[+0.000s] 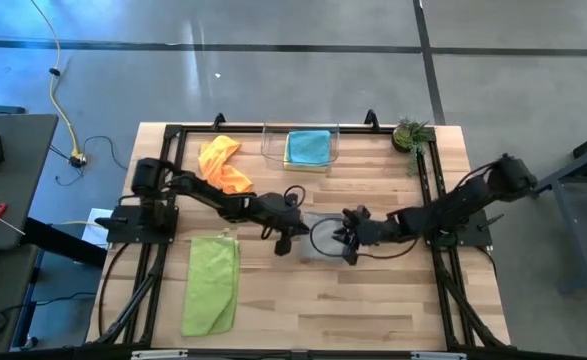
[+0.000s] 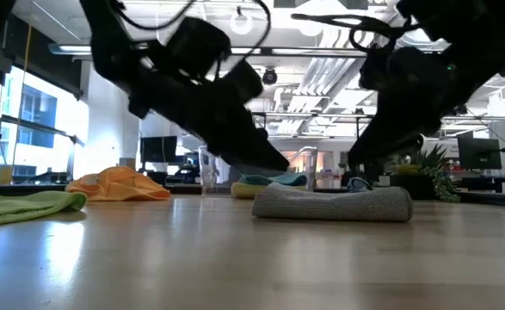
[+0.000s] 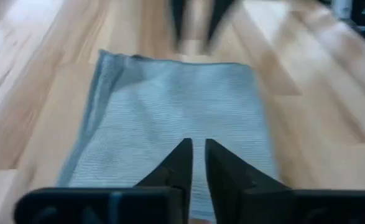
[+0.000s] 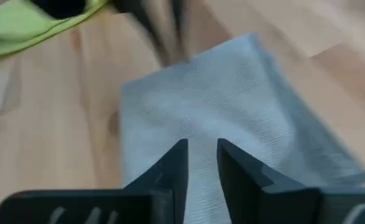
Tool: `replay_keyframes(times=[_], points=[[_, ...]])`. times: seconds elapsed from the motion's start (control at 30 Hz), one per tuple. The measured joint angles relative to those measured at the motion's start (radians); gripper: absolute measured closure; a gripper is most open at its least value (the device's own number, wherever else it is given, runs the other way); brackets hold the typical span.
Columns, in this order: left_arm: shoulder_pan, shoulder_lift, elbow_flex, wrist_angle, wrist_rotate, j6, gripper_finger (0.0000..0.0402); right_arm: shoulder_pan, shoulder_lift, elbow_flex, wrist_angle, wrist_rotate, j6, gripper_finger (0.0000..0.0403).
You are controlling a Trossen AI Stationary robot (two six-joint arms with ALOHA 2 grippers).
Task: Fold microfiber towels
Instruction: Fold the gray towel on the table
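A grey towel point(image 1: 325, 240) lies folded flat in the middle of the wooden table point(image 1: 373, 310). From above, most of it shows as a pale patch between the two dark arms, and only its ends are partly hidden. The left gripper point(image 1: 291, 232) is over one end of it and the right gripper point(image 1: 350, 240) is over the other end. In the left wrist view the two fingers point(image 3: 181, 167) stand just above the grey towel with only a thin gap between them, and nothing is pinched in that gap. In the right wrist view the fingers point(image 4: 176, 165) stand a little apart over the towel, and nothing is between them either. In the low view the grey towel point(image 2: 331, 203) looks like a low soft roll on the table, and the arms above it are just big dark shapes, so the finger tips are hard to pick out there. A lime green towel point(image 1: 211, 285) lies long and flat near the left arm's base, well apart from the grey one. An orange towel point(image 1: 223, 163) sits in a crumpled heap toward the far side of the table. A teal towel point(image 1: 308, 147) lies inside a clear bin point(image 1: 271, 147), and a thin yellow edge point(image 1: 306, 168) peeks out under it, but too little shows to tell what it is. A small green plant point(image 1: 412, 133) stands at the far right corner.
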Motion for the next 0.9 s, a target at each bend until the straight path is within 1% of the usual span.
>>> replay_keyframes(times=[0.1,0.17,0.23,0.33,0.4,0.5,0.7,0.8,0.9], points=[[0.017,0.056,0.038,0.014,-0.004,0.0,0.0395,0.039,0.056,0.0,0.044,0.01,0.024,0.0357],[0.024,0.09,0.061,0.012,-0.009,0.0,0.0398,0.057,0.101,0.001,0.058,0.01,0.038,0.0385],[0.032,0.109,0.074,0.01,-0.023,0.0,0.0395,0.068,0.143,0.001,0.074,0.026,0.053,0.0397],[0.045,0.123,0.082,0.014,-0.07,0.0,0.0396,0.078,0.177,0.001,0.064,0.034,0.086,0.039],[0.061,0.127,0.079,-0.005,-0.088,-0.006,0.0399,0.08,0.192,0.0,0.06,0.033,0.098,0.0392],[0.083,0.128,0.08,0.0,-0.093,-0.012,0.04,0.084,0.205,0.0,0.064,0.033,0.097,0.0401],[0.11,0.129,0.079,-0.012,-0.105,-0.008,0.0401,0.084,0.199,0.0,0.059,0.029,0.082,0.0396],[0.113,0.125,0.079,-0.022,-0.104,0.041,0.0401,0.084,0.188,0.0,0.051,0.031,0.069,0.0396],[0.121,0.069,0.078,-0.086,-0.111,0.093,0.0401,0.077,0.165,0.0,0.051,0.032,0.068,0.0396]])
